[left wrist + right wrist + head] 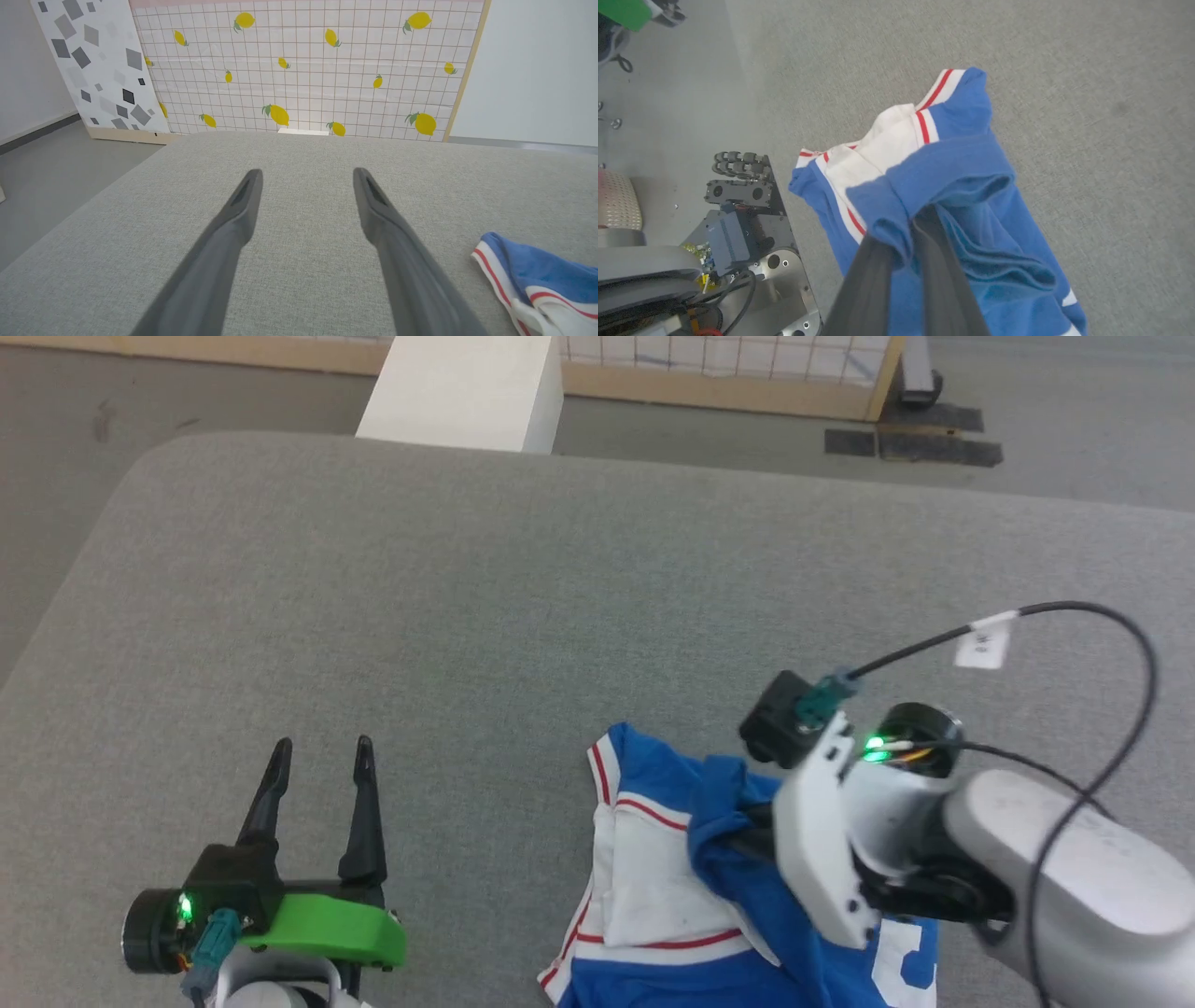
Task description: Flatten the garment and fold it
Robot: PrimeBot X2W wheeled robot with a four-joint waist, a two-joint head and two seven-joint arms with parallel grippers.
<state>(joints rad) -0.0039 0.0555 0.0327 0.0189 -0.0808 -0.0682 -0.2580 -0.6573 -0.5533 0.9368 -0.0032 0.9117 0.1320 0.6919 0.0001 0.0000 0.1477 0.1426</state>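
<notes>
The garment (672, 859), royal blue with white sleeve parts and thin red stripes, lies crumpled at the near edge of the grey padded table (560, 597). Its striped hem (528, 275) reaches into the left wrist view at the lower right. My right gripper (906, 224) is shut on a bunched blue fold of the garment (952, 163), which drapes over the fingertips and rises above the rest of the cloth. A bit of white print (901, 952) peeks out beside the right wrist. My left gripper (322, 751) hovers open over bare table, well to the left of the garment.
A white block (467, 387) stands past the table's far edge, before a wooden-framed panel (728, 378). The left wrist view faces a lemon-patterned panel (303, 70). The robot's base (738, 233) sits below the table's near edge in the right wrist view.
</notes>
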